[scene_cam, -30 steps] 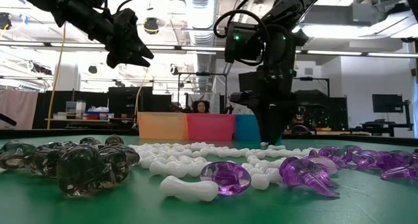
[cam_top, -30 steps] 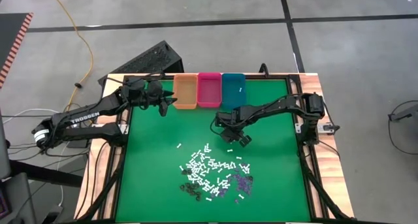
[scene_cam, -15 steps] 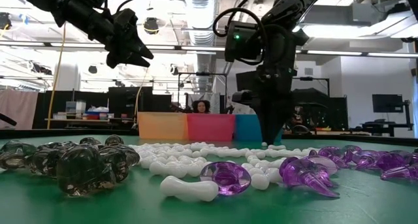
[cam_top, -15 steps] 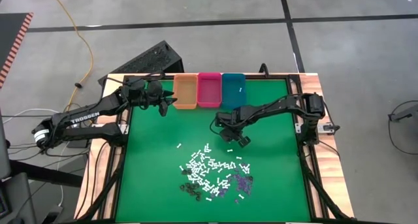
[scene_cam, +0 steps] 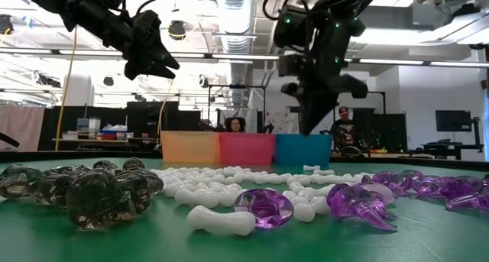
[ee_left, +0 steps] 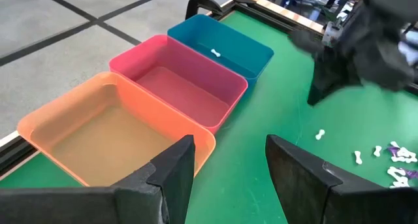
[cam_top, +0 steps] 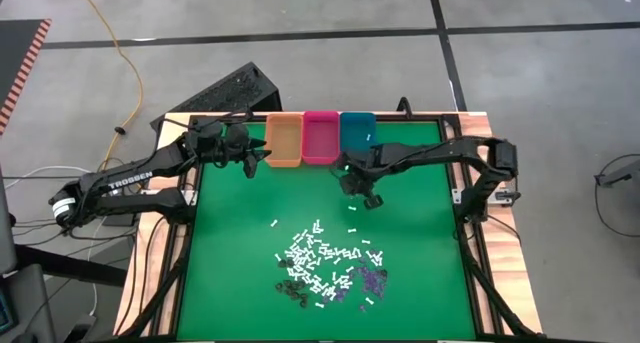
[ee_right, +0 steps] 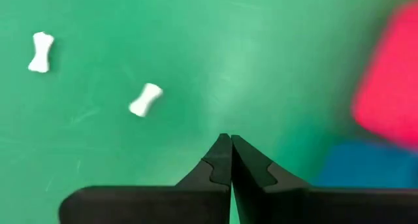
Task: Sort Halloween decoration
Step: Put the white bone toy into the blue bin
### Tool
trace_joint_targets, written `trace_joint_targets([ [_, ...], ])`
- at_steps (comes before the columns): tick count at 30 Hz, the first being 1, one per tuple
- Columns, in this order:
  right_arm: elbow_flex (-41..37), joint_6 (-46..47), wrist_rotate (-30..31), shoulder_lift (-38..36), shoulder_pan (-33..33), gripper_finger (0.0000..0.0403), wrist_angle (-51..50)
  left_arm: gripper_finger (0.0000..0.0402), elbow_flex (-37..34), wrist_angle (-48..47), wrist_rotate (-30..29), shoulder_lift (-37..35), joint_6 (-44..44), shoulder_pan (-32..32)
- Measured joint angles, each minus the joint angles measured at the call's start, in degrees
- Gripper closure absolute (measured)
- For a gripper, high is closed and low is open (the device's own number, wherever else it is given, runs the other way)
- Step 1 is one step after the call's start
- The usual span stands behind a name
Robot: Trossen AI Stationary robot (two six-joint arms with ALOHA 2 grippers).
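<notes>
Your left pincer (cam_top: 262, 155) hangs with its fingers partly open and nothing in them, just beside the orange bin (cam_top: 283, 140). Next come the pink bin (cam_top: 321, 135) and the teal bin (cam_top: 356, 133), which has one white bone (ee_left: 215, 52) lying in it.

Your right pincer (cam_top: 366, 196) sits above the green tabletop (cam_top: 230, 263) near the teal bin, clenched tight. You cannot see any piece between its tips, so it may have missed, or a tiny piece could slip out on the way and land in the wrong bin.

The Halloween decoration (cam_top: 325, 265) lies in a loose pile well apart from the bins: little white bones, shiny purple bits (scene_cam: 265, 206) and dark see-through bits (scene_cam: 98, 193).
</notes>
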Motion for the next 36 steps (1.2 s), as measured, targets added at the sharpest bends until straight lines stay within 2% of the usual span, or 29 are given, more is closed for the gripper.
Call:
trace_joint_targets([
  [3, 0.0, 7.9, -0.8, -1.4, -0.9, 0.0366, 0.5, 0.0223, 0.0, 0.0, 0.0, 0.0, 0.0, 0.0],
  [7, -1.0, 18.4, -8.7, -1.7, -0.2, 0.0329, 1.9, 0.0223, 0.0, 0.0, 0.0, 0.0, 0.1, 0.0],
  [9, -3.6, 22.9, -12.8, -1.9, 0.7, 0.0306, 6.8, 0.0223, 0.0, 0.0, 0.0, 0.0, 0.1, 0.0],
  [11, -8.1, 28.2, -13.7, -2.9, 2.1, 0.0285, 15.8, 0.0223, 0.0, 0.0, 0.0, 0.0, 0.2, 0.0],
  [14, -16.8, 35.3, -8.3, -6.1, 4.6, 0.0261, 29.4, 0.0223, 0.0, -0.1, 0.0, 0.0, 0.4, 0.0],
  [17, -25.0, 40.7, 1.1, -9.5, 8.3, 0.0248, 40.2, 0.0223, 0.0, 0.0, 0.0, 0.0, 1.4, 0.0],
  [21, -30.5, 41.5, 13.0, -10.9, 15.5, 0.0236, 45.6, 0.0223, 0.0, 0.0, 0.0, 0.0, 1.7, 0.0],
  [24, -31.7, 43.5, 15.5, -9.4, 18.8, 0.0226, 48.1, 0.0223, 0.0, 0.0, 0.0, 0.0, 1.6, 0.0],
  [29, -31.7, 45.0, 19.3, -5.3, 19.9, 0.0208, 52.8, 0.0223, 0.0, 0.5, 0.0, 0.0, 0.9, 0.0],
  [36, -31.8, 45.2, 20.6, -0.3, 21.0, 0.0198, 58.7, 0.0223, 0.0, 0.7, 0.0, 0.0, 0.7, 0.0],
])
